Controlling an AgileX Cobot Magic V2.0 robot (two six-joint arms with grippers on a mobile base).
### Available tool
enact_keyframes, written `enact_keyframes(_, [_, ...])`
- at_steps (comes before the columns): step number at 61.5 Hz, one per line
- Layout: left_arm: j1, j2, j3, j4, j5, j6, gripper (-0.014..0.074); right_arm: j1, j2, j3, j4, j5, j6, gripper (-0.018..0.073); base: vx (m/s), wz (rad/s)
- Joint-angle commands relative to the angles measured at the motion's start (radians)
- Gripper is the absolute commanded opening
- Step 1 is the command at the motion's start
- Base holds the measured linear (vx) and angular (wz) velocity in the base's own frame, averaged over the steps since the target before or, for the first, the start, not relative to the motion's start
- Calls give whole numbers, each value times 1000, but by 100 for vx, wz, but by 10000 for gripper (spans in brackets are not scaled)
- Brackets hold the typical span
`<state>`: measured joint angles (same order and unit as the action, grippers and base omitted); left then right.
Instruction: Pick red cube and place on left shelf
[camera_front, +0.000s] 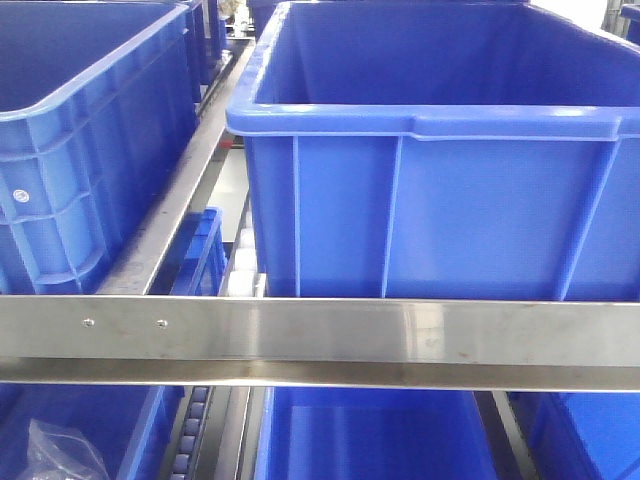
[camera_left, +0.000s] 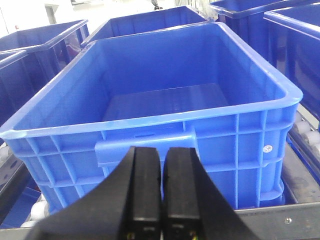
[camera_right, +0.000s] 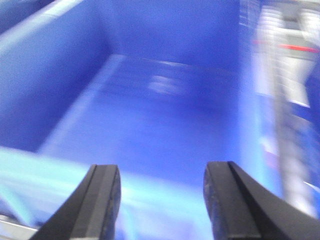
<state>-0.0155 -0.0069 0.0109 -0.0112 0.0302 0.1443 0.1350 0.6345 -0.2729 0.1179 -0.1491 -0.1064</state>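
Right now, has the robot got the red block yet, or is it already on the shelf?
Nothing looks done yet. No red cube shows in any view. The left gripper is shut with nothing between its fingers, facing an empty blue crate. The right gripper is open and empty over another crate's floor, blurred. Finding, grabbing and placing the cube on the left shelf all remain.

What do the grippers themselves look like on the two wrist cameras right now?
Left gripper: two matte black, flat-faced plastic-looking fingers that flare wider toward the base. Right gripper: the same black wedge-shaped fingers, faces slightly scuffed and greyish. No cables are visible in either wrist view, but small yellowish marks show on the left gripper's fingers.
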Motion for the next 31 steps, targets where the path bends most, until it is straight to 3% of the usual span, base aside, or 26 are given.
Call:
enact_keyframes(1, [-5, 7, 22, -5, -91, 1, 106, -35, -69, 25, 6, -124, -1, 467, 0, 0])
enact_keyframes(31, [-5, 7, 22, -5, -91, 1, 106, -89, -229, 141, 6, -131, -1, 467, 0, 0])
